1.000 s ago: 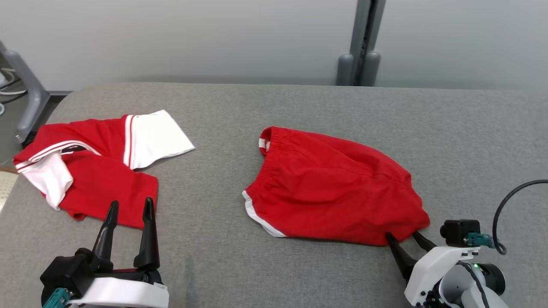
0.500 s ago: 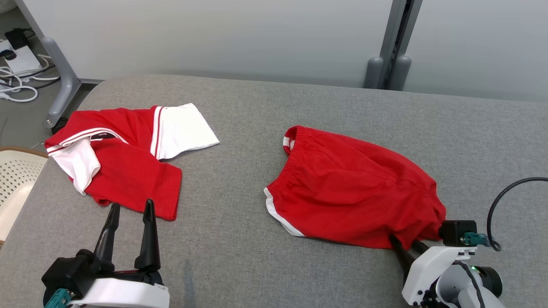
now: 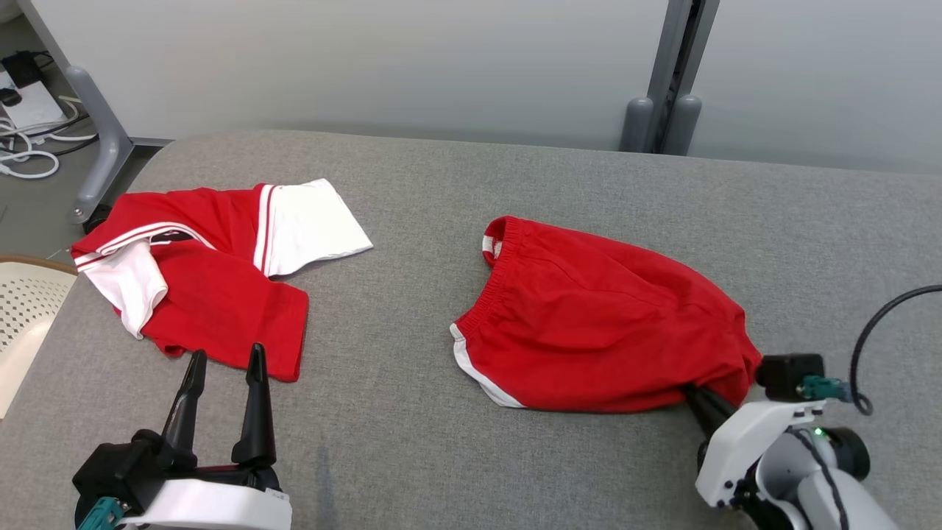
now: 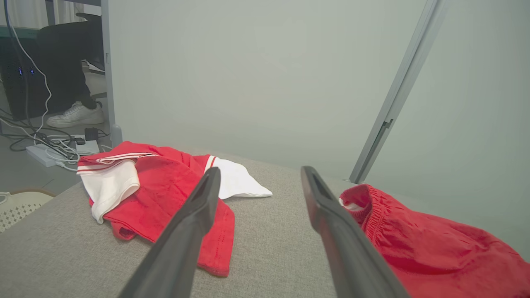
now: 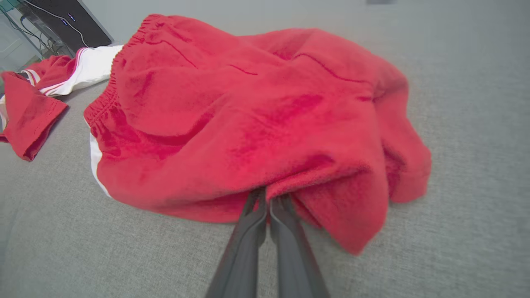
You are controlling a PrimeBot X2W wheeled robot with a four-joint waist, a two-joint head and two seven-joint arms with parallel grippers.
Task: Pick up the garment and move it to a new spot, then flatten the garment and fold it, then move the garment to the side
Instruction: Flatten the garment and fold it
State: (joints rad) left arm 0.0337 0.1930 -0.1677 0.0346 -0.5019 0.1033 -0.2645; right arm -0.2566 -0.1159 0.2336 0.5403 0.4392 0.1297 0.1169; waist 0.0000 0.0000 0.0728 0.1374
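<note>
The garment, a pair of red shorts with an elastic waistband and white side trim, lies rumpled on the grey padded table. My right gripper is at its near right corner, fingers pressed together with the red hem bunched between them. In the right wrist view the fingertips disappear into a pinched fold of the shorts. My left gripper stands open at the lower left, nothing between its fingers, and the shorts lie to its right.
A red and white shirt lies crumpled at the table's left end, just beyond my left gripper. A white perforated basket sits beside the table's left edge. Grey posts stand behind the table. Cables lie on the floor, and a person's shoe rests there.
My right gripper's fingers closed on the shorts' near right hem, which now bunches around them. The head camera shifted, so the scene sits further right. My left gripper stayed open and still.
</note>
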